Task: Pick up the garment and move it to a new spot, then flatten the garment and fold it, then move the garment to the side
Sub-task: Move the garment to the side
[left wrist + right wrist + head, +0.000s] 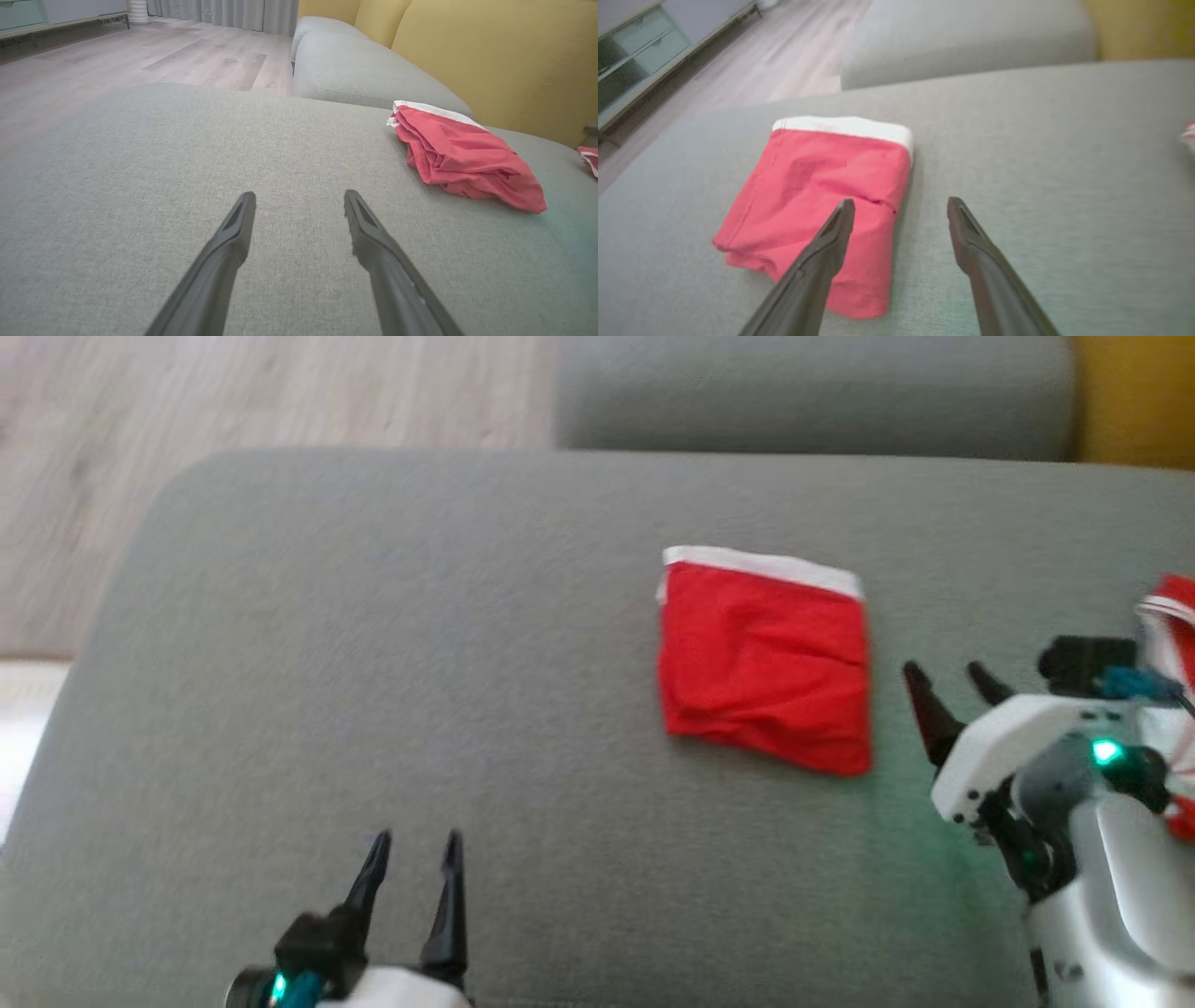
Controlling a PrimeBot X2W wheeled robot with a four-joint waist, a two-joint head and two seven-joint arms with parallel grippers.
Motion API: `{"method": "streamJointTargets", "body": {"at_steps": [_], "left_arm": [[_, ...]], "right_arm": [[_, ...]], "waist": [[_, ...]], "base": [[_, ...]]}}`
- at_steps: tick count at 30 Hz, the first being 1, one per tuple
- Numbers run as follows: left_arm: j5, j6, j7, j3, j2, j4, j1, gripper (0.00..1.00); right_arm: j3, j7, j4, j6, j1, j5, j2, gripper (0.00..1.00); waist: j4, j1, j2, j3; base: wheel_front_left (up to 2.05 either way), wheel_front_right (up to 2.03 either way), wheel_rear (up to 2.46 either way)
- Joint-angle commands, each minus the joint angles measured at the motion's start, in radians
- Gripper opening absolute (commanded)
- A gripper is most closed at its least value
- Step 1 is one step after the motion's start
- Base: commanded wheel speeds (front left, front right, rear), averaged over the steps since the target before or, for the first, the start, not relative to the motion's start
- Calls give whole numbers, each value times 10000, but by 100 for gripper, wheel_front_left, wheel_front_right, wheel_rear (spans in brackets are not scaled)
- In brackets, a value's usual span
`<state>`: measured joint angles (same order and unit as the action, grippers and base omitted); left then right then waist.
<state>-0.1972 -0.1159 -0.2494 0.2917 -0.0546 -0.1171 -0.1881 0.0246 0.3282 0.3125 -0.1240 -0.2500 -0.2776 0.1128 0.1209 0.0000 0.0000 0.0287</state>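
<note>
So the red garment (766, 667) sits on the big grey sofa cushion (373, 663), a bit right of the middle. It's folded into a rough rectangle, with the white waistband along the far edge and a few wrinkles across the top. From the left wrist view you can see the layers stacked up on the side, so it's not perfectly flat.

The right claw (943, 674) is just beside the garment's right edge, fingers spread apart and holding nothing. In the right wrist view one dark finger (822, 261) lines up over the near corner of the fabric, but I can't tell if it actually touches.

The left claw (415, 845) is well apart from the garment, down at the near left over bare cushion, also spread wide and empty.

There's another red-and-white cloth (1172, 607) at the far right edge, partly behind the right arm. Pale wood floor (233, 401) runs beyond the cushion, and a yellow backrest (490, 56) rises behind the sofa.
</note>
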Motion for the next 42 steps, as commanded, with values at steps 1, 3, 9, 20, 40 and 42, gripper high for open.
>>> {"method": "streamJointTargets", "body": {"at_steps": [1,3,9,20,40,42], "left_arm": [[-133,-64,-124,-56,43,293,773,100],[-192,-100,-124,40,43,275,893,100],[-569,-409,-124,782,43,263,1468,100],[-675,-715,-124,868,43,344,1526,100],[-338,-279,-124,341,43,225,2176,100],[-290,-245,-124,326,43,170,2170,100]], "right_arm": [[-285,786,193,-67,-720,-336,139,100],[-172,1072,445,-67,-947,-516,114,100],[791,1758,2269,-67,-2178,-552,-18,100],[1069,1311,3774,-67,-3394,-1316,-473,0],[-447,1318,3176,-67,-4419,-1382,2246,0],[-553,1321,3233,-67,-4632,-1190,2521,0]], "waist": [[581,0,0,501],[720,0,0,619],[1525,0,0,1224],[1055,0,0,1554],[-3221,0,0,2272],[-3113,0,0,2324]], "base": [[0,0,0],[0,0,0],[0,0,0],[0,0,0],[0,0,0],[0,0,0]]}}
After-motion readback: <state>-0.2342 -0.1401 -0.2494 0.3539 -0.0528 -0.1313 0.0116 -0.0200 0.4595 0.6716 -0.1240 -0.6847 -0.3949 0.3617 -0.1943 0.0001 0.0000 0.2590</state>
